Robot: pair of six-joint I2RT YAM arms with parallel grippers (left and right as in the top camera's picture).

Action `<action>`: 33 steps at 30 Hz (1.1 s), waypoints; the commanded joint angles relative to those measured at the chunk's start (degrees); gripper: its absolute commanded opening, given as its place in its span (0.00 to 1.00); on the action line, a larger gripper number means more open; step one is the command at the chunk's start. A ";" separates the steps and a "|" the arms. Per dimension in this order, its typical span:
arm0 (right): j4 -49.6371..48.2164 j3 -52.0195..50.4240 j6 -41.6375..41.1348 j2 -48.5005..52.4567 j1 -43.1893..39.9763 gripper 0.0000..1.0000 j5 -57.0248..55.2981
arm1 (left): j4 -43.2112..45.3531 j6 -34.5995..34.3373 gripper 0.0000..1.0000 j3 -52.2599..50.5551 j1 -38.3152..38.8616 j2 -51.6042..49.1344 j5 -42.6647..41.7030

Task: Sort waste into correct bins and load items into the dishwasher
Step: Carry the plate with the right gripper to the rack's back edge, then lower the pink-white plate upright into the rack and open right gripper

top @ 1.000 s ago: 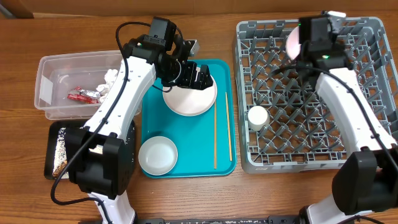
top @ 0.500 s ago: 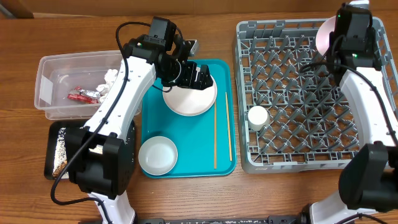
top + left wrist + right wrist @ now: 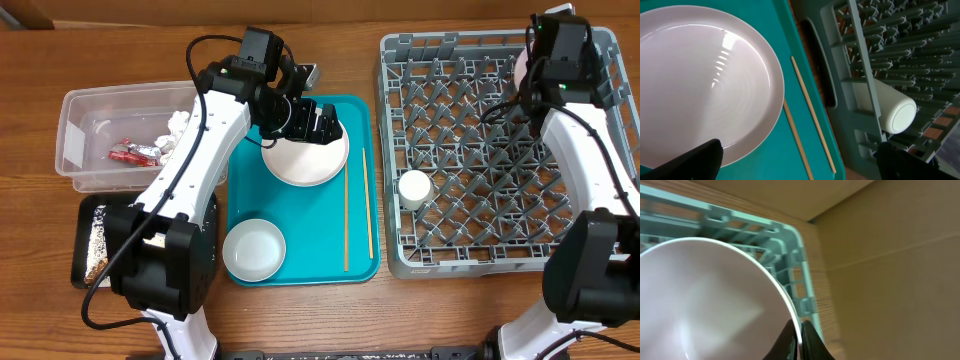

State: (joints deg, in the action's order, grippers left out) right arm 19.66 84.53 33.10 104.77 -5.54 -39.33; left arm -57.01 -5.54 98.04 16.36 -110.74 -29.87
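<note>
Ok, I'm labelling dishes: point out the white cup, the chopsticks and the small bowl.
white cup (image 3: 414, 188), overhead view, middle of its body.
chopsticks (image 3: 347, 222), overhead view, mid-shaft of one stick.
small bowl (image 3: 254, 249), overhead view, inside bottom.

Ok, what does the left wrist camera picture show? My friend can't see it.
A big white round bowl sits on a flat teal plastic tray, with two thin wooden chopsticks lying beside it. To the right, a small white cup sits in the grey plastic dish rack with upright pegs.
</note>
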 commanded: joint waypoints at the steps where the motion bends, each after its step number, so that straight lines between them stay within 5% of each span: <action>1: -1.40 0.24 5.09 1.07 -0.02 0.04 -4.70 | 0.09 1.27 1.00 0.15 -0.22 0.98 -1.05; 24: 1.44 -3.54 5.20 2.73 5.97 0.04 -7.21 | 0.09 1.27 1.00 0.15 -0.22 0.98 -1.05; 33: -7.87 -3.52 23.98 2.73 7.23 0.04 -16.31 | 0.09 1.27 1.00 0.15 -0.22 0.98 -1.05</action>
State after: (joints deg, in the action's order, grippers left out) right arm 12.62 80.97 49.23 107.44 1.23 -50.98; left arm -57.01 -5.54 98.04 16.36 -110.74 -29.87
